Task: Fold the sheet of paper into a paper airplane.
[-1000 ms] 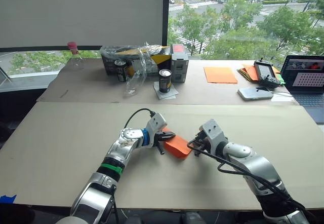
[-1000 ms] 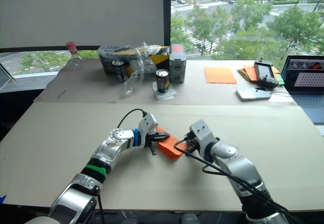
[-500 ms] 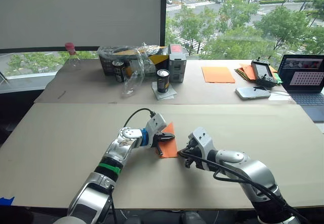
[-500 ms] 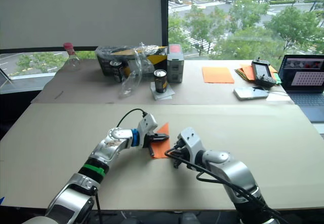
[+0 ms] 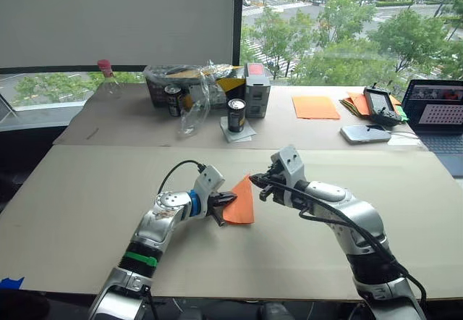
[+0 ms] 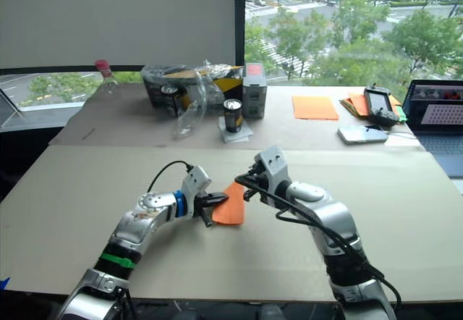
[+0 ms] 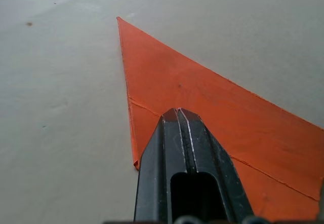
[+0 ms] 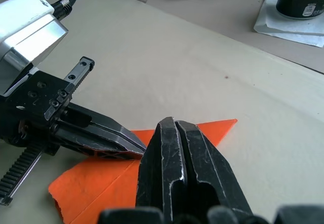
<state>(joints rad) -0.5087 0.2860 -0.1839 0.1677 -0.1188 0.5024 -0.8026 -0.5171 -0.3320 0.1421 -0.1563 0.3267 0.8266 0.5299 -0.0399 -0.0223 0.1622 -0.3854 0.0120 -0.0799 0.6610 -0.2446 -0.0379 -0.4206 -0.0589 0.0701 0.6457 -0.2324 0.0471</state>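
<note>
Centrally on the beige table (image 5: pixel 87 211), toward its near edge, lies the paper airplane (image 5: pixel 241 202): a flat bright orange triangular wedge, creased, long axis running near-to-far, sharp tip toward the far edge. Left gripper (image 5: pixel 226 203) presses on its left part; right gripper (image 5: pixel 257 182), fingers together and empty, hovers by the tip.

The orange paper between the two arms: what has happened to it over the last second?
The paper airplane went from lying tilted between the grippers to pointing its tip away from the robot. The left gripper, shut, slid left over the paper. The right gripper, shut, swung in low beside the paper, then lifted up near the tip. The table stayed as it was.
</note>
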